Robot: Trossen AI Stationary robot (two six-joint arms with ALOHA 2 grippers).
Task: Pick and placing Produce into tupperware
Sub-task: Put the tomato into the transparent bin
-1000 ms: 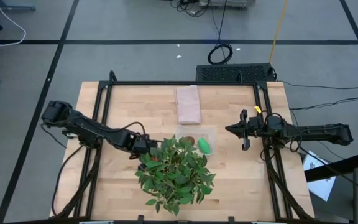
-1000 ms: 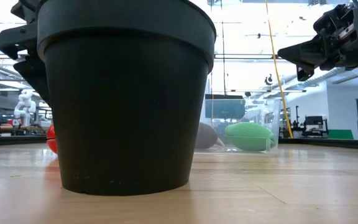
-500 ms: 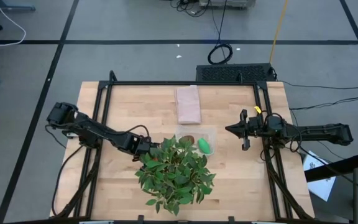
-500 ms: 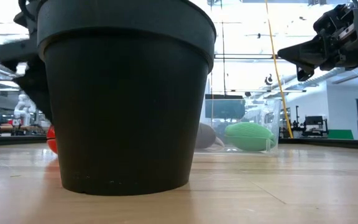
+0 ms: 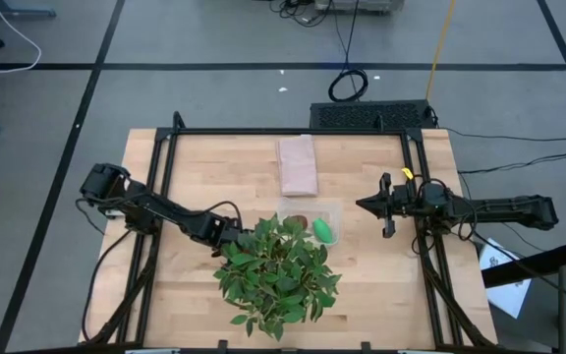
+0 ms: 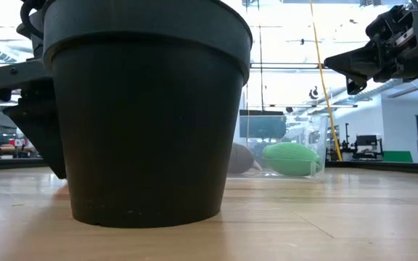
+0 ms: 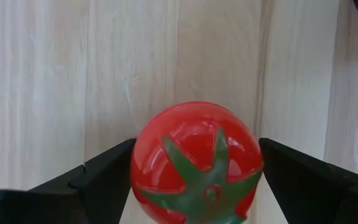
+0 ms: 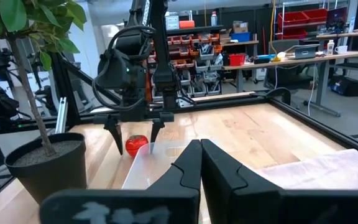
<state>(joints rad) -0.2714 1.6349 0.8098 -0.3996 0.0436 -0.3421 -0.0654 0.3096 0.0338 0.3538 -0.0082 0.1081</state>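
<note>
The small red round toy tomato (image 7: 196, 163) sits dead centre between my left end effector (image 7: 191, 180) fingers, spread, on the counter (image 7: 55, 74). From above, it's hidden at the plant's (image 5: 275, 273) ten o'clock; my right end effector (image 5: 385, 206), pressed together, idles well apart.

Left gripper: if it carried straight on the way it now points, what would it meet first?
The red tomato. It sits between the open fingers of the left gripper, directly ahead, with bare table around it. Whether the fingers touch it yet is unclear.
</note>
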